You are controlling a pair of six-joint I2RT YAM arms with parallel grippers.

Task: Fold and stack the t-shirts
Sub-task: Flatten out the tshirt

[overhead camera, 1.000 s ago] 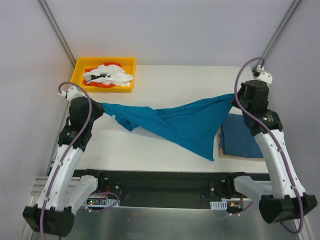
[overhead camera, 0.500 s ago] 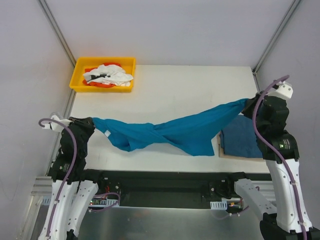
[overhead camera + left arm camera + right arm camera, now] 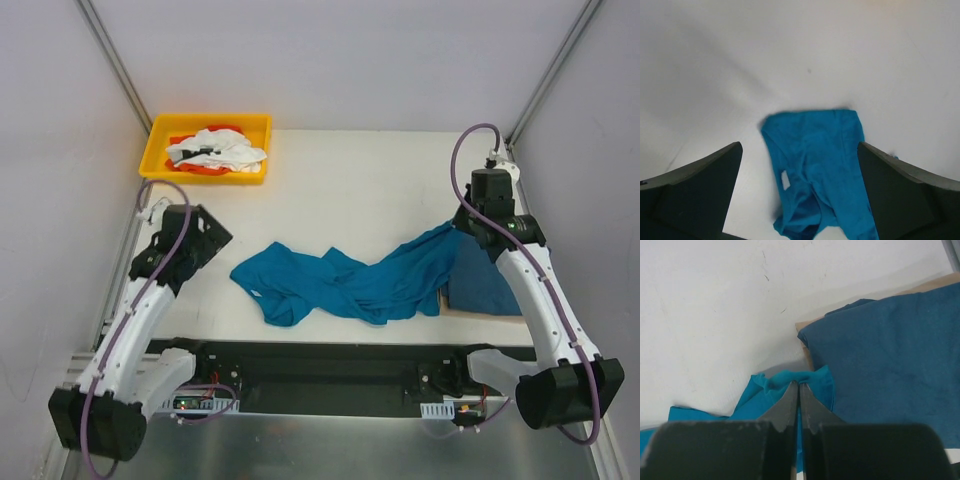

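**Spotter:** T-shirt one, the loose teal-blue soft-cloth shirt (image 3: 340, 285), lies crumpled on your white table (image 3: 350, 180). It is strung from about 7 o'clock towards 3 o'clock.

**Operator:** What has my right gripper got?

**Spotter:** Your right gripper (image 3: 462, 222) has its fingers pressed together on a bunched edge of that shirt at the 3 o'clock end. Your right wrist view shows the teal fold (image 3: 815, 377) pinched at the tips (image 3: 799, 384).

**Operator:** And the left?

**Spotter:** Your left gripper (image 3: 212, 238) is spread wide and holds nothing. It hangs near 9 o'clock, just beside the shirt's other end and apart from it. In your left wrist view the cloth (image 3: 815, 160) lies flat on the table between the two dark fingers (image 3: 700, 185).

**Operator:** Where's the other t-shirt?

**Spotter:** The folded darker-blue t-shirt (image 3: 490, 285) sits on a tan flat board (image 3: 940, 282) at about 4 o'clock. The loose shirt's held end drapes over its near corner.

**Operator:** Anything else on the table?

**Spotter:** A yellow plastic tray (image 3: 160, 150) stands at 10 o'clock, well apart, with white and orange cloths (image 3: 215, 150) heaped inside.
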